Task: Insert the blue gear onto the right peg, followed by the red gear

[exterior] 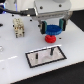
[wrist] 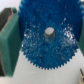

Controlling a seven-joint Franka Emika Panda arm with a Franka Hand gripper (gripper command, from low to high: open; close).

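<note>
While the gripper [exterior: 52, 30] is clamped on the blue gear [exterior: 52, 29] above the red gear [exterior: 49, 38], the right peg [exterior: 50, 50] stands bare, so both insertions remain

Light: I see bright, even lighting, white bench [exterior: 15, 55] near washed out | Shadows: soft, short, under the end effector [exterior: 51, 31] | Focus: both views low-res and blurry | Wrist: blue gear [wrist: 47, 35] speckled with glare, edges smeared

A lab bench — white table [exterior: 12, 55], peg plate [exterior: 46, 55], test fixtures.
</note>
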